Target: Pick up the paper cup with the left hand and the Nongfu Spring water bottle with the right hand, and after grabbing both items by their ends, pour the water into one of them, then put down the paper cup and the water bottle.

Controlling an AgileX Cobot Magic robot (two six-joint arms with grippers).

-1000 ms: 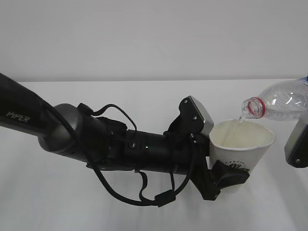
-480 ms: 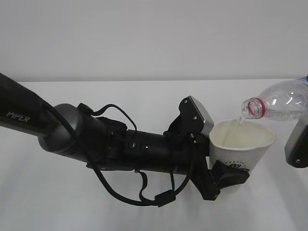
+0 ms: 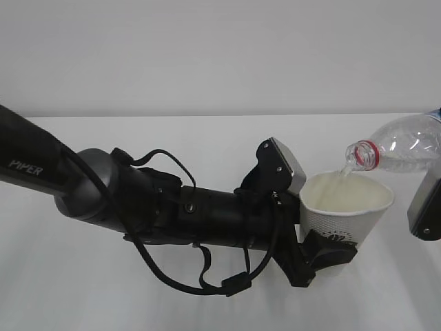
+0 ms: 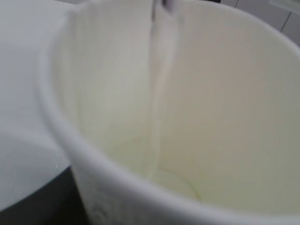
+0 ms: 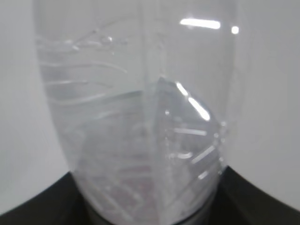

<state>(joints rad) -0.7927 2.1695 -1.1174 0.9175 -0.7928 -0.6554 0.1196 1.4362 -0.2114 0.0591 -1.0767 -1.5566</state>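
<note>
I see the left hand (image 3: pixel 324 258) nearest me, jaws clamped on the lower wall of the paper cup (image 3: pixel 344 207), cup upright, mouth open just above the claw. Water (image 4: pixel 159 93) falls in a thin stream into the cup and pools at its bottom. Above and right of the cup rim, the Nongfu Spring water bottle (image 3: pixel 400 148) is tilted neck-down. Right hand (image 3: pixel 426 207) grips the bottle's far end; its fingers are mostly out of frame.

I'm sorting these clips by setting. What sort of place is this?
Probably a robotics lab or test bench: a bare white table against a plain pale wall, and a black "PIPER" arm with loose cables holding a paper cup under a tilted bottle.
</note>
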